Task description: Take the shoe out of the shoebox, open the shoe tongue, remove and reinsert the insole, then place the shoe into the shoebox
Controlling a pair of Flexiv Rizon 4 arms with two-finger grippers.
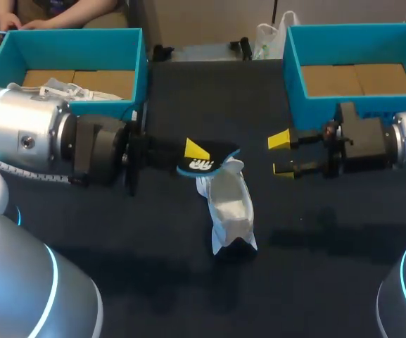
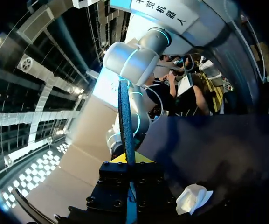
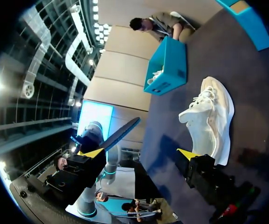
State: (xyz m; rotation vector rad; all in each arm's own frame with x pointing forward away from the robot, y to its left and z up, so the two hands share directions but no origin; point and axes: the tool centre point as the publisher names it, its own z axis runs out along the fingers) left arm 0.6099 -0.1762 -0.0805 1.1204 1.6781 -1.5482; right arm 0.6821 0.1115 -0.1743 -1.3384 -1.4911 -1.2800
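Observation:
A white shoe (image 1: pixel 229 208) lies on the dark table (image 1: pixel 315 282), heel toward the front edge. Just above its toe end my left gripper (image 1: pixel 195 156) is shut on a dark insole (image 1: pixel 206 163) with a blue rim and a white print. Seen from the left wrist, the insole (image 2: pixel 125 116) stands edge-on out of the gripper (image 2: pixel 127 161), with the shoe (image 2: pixel 194 198) below and to one side. My right gripper (image 1: pixel 281 155) is open and empty, a short way right of the insole. From the right wrist, the insole (image 3: pixel 120 134) hangs ahead of the gripper (image 3: pixel 139 154) and the shoe (image 3: pixel 211 119) lies beside it.
A blue shoebox (image 1: pixel 141 63) stands at the back left with another white laced shoe (image 1: pixel 58 90) inside. A second blue shoebox (image 1: pixel 294 70) stands at the back right, close behind my right gripper. A person's hands rest just beyond the left box.

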